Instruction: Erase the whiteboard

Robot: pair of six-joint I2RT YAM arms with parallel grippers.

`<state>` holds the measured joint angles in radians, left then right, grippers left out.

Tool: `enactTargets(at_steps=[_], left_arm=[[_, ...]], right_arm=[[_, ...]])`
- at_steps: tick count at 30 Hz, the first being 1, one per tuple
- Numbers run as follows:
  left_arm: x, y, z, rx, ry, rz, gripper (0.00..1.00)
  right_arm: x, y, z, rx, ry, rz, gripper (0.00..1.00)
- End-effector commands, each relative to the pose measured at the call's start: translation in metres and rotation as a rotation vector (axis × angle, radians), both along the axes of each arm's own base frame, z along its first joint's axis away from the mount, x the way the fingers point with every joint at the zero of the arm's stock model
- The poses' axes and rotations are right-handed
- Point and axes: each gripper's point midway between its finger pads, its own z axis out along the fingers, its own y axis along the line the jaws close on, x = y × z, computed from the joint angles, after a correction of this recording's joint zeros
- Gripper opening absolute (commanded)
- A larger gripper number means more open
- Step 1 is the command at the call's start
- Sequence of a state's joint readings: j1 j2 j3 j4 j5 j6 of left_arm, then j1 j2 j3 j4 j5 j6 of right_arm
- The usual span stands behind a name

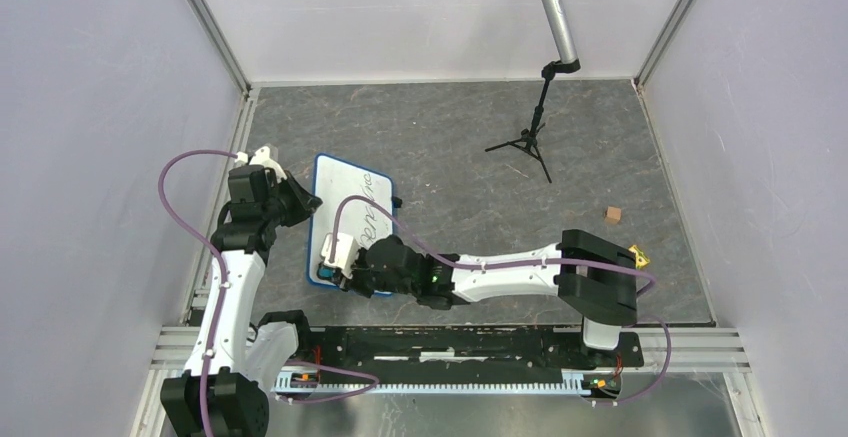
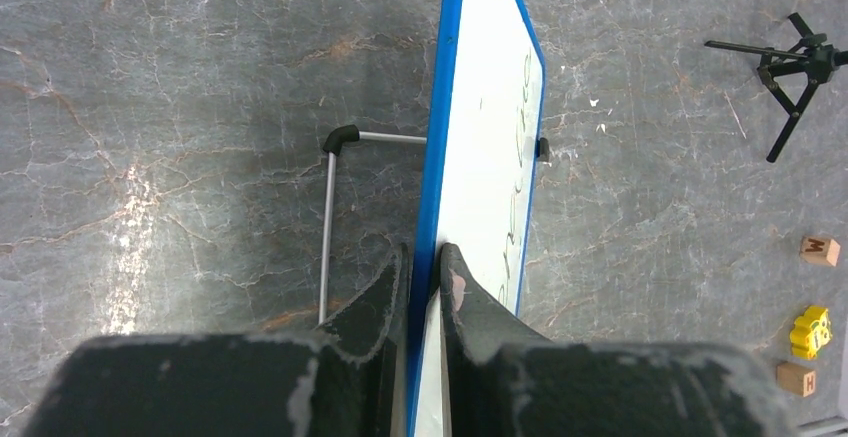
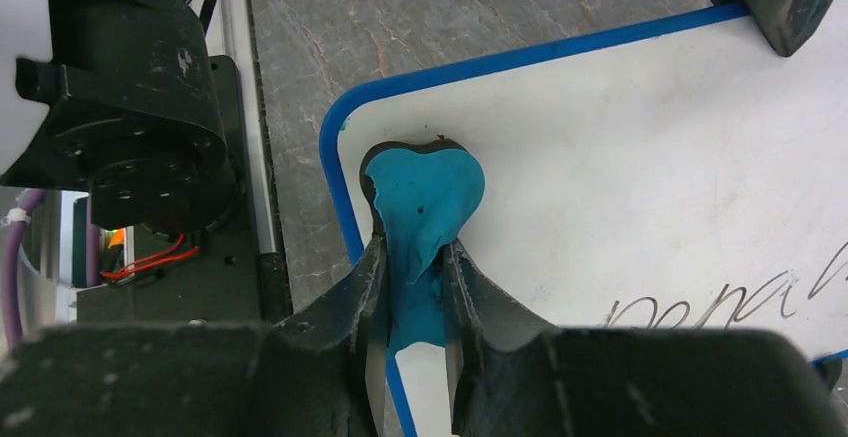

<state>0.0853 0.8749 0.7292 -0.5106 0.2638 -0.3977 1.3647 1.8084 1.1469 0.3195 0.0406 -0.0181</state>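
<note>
The whiteboard (image 1: 352,197) is white with a blue rim and stands tilted on a wire foot, with black handwriting on its face. My left gripper (image 1: 297,200) is shut on its left rim; in the left wrist view the fingers (image 2: 455,282) pinch the blue edge (image 2: 437,157). My right gripper (image 1: 335,269) is shut on a small blue eraser (image 3: 425,197) and presses it on the board's face (image 3: 640,157) near the lower corner. Handwriting (image 3: 740,302) shows to the right of the eraser.
A black tripod (image 1: 525,142) with a microphone stands at the back. A small wooden block (image 1: 612,214) lies on the right; the left wrist view shows wooden blocks (image 2: 819,250) and a yellow piece (image 2: 810,329). The rail (image 1: 450,342) runs along the near edge.
</note>
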Motion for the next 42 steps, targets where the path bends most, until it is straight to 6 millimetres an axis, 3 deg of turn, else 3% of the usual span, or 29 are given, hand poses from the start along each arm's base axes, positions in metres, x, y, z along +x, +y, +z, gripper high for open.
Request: enactTargets(at_steps=[1, 7, 11, 15, 22, 25, 28, 30, 34, 36, 39, 42], left_arm=[[-0.001, -0.007, 0.004, -0.008, -0.017, -0.031, 0.02], [-0.001, -0.008, 0.004, -0.009, -0.021, -0.033, 0.02], [-0.001, -0.009, 0.004, -0.01, -0.019, -0.037, 0.02], [-0.001, -0.009, 0.003, -0.011, -0.016, -0.038, 0.02], [-0.001, -0.008, 0.004, -0.008, -0.019, -0.032, 0.02], [-0.001, -0.008, 0.004, -0.008, -0.018, -0.029, 0.02], [-0.002, -0.007, 0.005, -0.005, -0.019, -0.026, 0.02], [-0.001, -0.007, 0.005, -0.003, -0.02, -0.023, 0.02], [-0.001, -0.007, 0.002, -0.005, -0.007, -0.026, 0.02], [-0.001, -0.007, 0.002, -0.005, -0.006, -0.027, 0.02], [-0.001, -0.007, 0.002, -0.002, -0.009, -0.023, 0.02], [-0.002, -0.007, 0.002, -0.002, -0.009, -0.025, 0.02]], right_arm=[[-0.029, -0.021, -0.053, -0.12, 0.021, 0.097, 0.05], [0.006, -0.062, -0.082, -0.176, 0.056, -0.025, 0.05], [0.017, -0.073, -0.093, -0.251, 0.018, -0.069, 0.05], [0.012, -0.057, -0.07, -0.233, -0.01, -0.042, 0.05], [-0.015, -0.005, 0.003, -0.069, -0.074, 0.065, 0.05], [-0.01, 0.002, 0.013, 0.002, -0.072, 0.045, 0.04], [0.005, -0.004, 0.001, 0.053, 0.003, -0.007, 0.04], [0.018, -0.021, -0.017, 0.08, 0.088, -0.081, 0.04], [0.04, -0.083, -0.079, 0.068, 0.233, -0.252, 0.06], [0.049, -0.103, -0.103, 0.059, 0.309, -0.313, 0.06], [0.057, -0.105, -0.118, 0.04, 0.359, -0.32, 0.06], [0.057, -0.085, -0.098, 0.047, 0.305, -0.275, 0.06]])
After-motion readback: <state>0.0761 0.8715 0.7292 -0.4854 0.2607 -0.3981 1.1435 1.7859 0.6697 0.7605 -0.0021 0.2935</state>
